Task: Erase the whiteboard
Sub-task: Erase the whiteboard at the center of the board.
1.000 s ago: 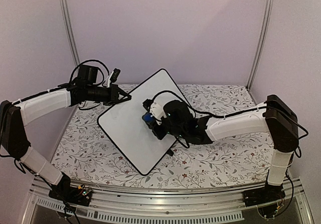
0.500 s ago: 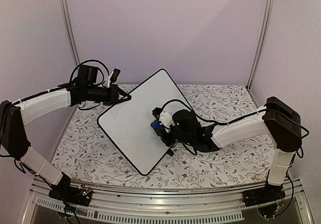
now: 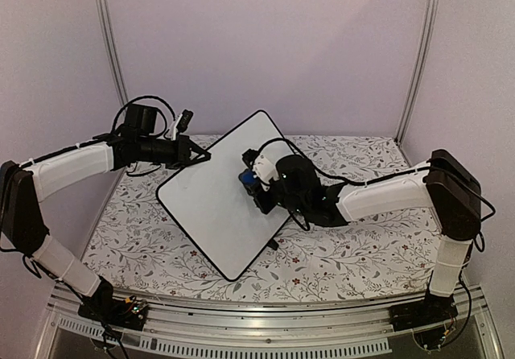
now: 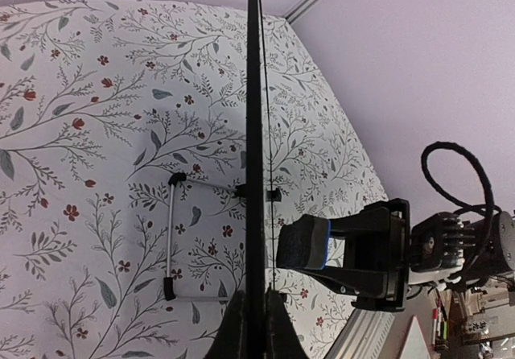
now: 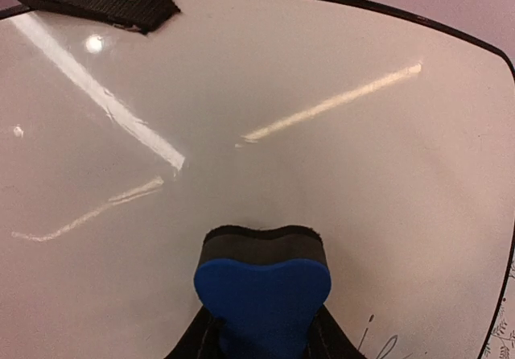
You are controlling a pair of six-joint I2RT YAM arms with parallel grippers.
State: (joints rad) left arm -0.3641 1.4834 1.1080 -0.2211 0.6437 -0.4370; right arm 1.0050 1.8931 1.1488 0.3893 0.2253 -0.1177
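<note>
The whiteboard [image 3: 211,206] stands tilted on the floral table, with my left gripper [image 3: 203,156] shut on its upper left rim. In the left wrist view the whiteboard [image 4: 255,117] shows edge-on as a black line, clamped between my left gripper [image 4: 256,331]. My right gripper [image 3: 251,182] is shut on a blue eraser [image 3: 245,179] with a dark felt face. The eraser [image 4: 304,242] sits at the board's face, touching or nearly so. In the right wrist view the eraser [image 5: 261,282] fills the bottom, held in the right gripper [image 5: 261,331]. The whiteboard [image 5: 338,125] is mostly blank, and dark handwriting [image 5: 380,347] shows low right.
A floral tablecloth [image 3: 362,246] covers the table. A wire stand [image 4: 170,238] with black clips props the board from behind. Pale walls and metal posts [image 3: 418,53] close in the back and sides. An aluminium rail [image 3: 257,319] runs along the near edge.
My right gripper carried the eraser down and right across the board, then back up toward its far right edge. The left arm and the board stayed put.
</note>
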